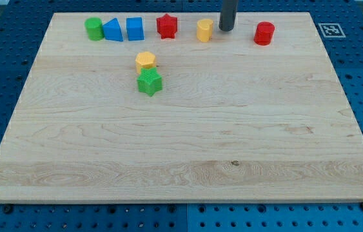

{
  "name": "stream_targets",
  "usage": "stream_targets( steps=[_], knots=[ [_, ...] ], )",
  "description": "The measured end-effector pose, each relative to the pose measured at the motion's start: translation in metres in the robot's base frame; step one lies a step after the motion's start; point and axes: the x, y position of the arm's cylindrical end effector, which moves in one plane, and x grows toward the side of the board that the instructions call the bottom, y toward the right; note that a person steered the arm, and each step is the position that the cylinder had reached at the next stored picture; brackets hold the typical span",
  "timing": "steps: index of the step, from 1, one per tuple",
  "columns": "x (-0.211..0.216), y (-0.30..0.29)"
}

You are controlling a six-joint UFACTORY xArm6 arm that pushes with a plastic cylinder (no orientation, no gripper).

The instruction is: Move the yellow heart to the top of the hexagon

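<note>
The yellow heart [204,29] stands near the view's top edge of the wooden board [187,161], right of centre. The yellow hexagon [146,61] lies lower and to the view's left, touching a green star [149,82] just below it. My tip [225,29] is right next to the heart's right side, with a very small gap or none. The rod comes down from the view's top.
Along the view's top stand a green cylinder [93,29], a blue triangle [113,30], a blue cube [135,29] and a red star [167,26], all left of the heart. A red cylinder [264,33] stands right of my tip.
</note>
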Motion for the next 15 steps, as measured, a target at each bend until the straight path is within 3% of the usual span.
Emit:
stream_targets(
  steps=[2,5,8,13,15],
  knots=[
    [-0.045,-0.002],
    [0.013,-0.044],
    [0.042,-0.077],
    [0.046,-0.159],
    [0.047,-0.144]
  ],
)
